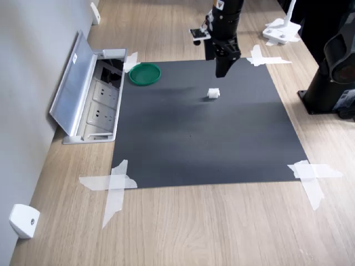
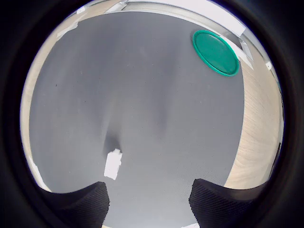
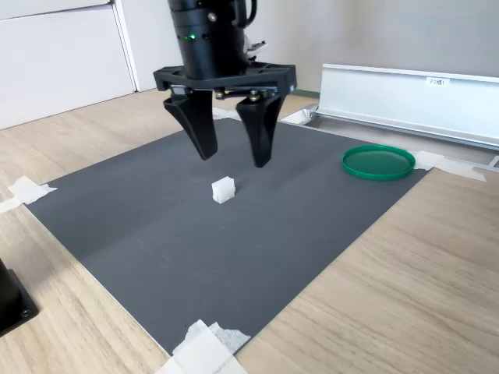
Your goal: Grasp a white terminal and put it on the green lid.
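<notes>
Green lid [image 1: 145,73] sits at the far left corner of the dark grey mat [image 1: 199,144] in the first exterior view, just beside an open floor socket box [image 1: 89,100]. Further right in the first exterior view, the white terminal [image 1: 214,93] lies on the mat, well apart from the lid. Above it hangs the gripper [image 3: 232,160], jaws spread wide and empty; in the second exterior view the terminal [image 3: 223,189] rests just below the fingertips, touching neither
</notes>
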